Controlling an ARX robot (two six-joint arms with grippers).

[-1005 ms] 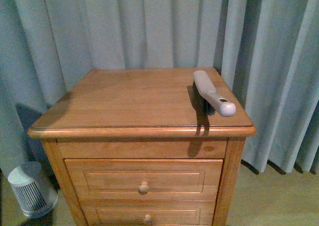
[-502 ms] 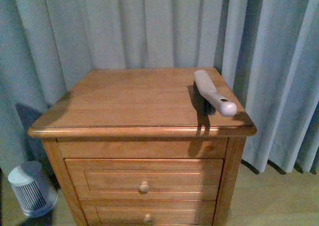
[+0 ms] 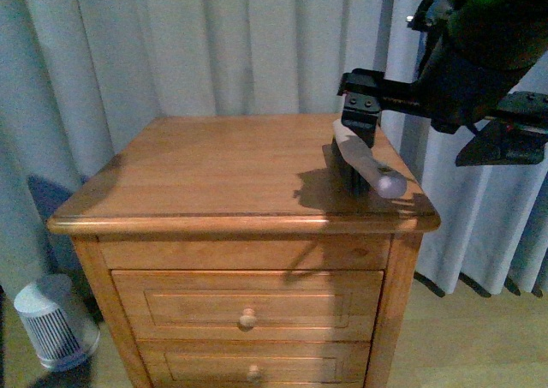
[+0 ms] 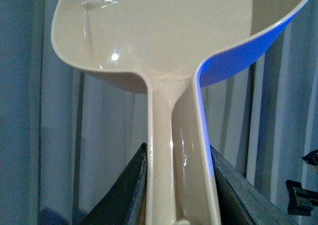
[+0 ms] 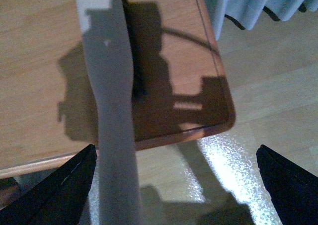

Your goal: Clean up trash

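No trash wad shows in any view. My left gripper (image 4: 177,158) is shut on the handle of the pinkish-beige dustpan (image 4: 169,36) and holds it up in front of the curtain; the part of the pan that shows is empty. A brush with a pale grey handle (image 3: 368,161) lies at the right edge of the wooden nightstand (image 3: 214,174). My right gripper (image 3: 428,135) hovers open just above it. In the right wrist view the brush handle (image 5: 112,115) runs between the wide-open fingers (image 5: 64,190), close to one of them and not gripped.
Grey-blue curtains (image 3: 257,45) hang behind and beside the nightstand. Its drawers (image 3: 247,301) face me. A small white ribbed canister (image 3: 51,324) stands on the floor at the lower left. Wood floor (image 5: 258,86) lies past the nightstand's corner.
My right arm has come into the front view from the upper right and now hangs over the brush, casting a shadow on the top. The brush has not moved.
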